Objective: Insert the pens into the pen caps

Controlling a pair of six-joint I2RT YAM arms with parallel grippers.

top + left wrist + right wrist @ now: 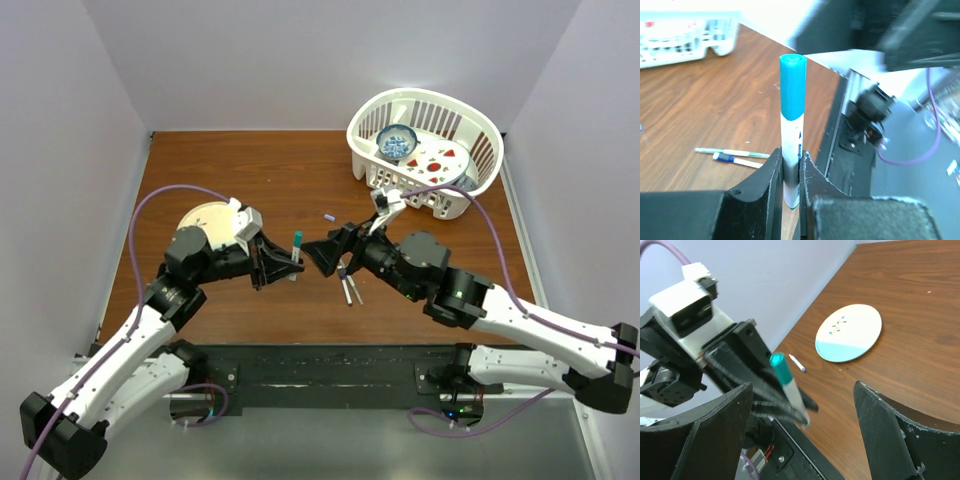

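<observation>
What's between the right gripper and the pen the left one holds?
Nothing: in the top view, only bare table separates the right gripper from the teal-capped pen.

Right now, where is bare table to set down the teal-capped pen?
Bare wood lies at the far side between the plate and the white basket, and near the front edge left of the two loose pens. The middle is crowded: left pincer, right pincer, lavender cap.

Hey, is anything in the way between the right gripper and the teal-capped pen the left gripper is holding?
Nothing visible. The right gripper is open and faces the pen, held upright in the left gripper, with only air between. Two other pens lie on the table below.
</observation>
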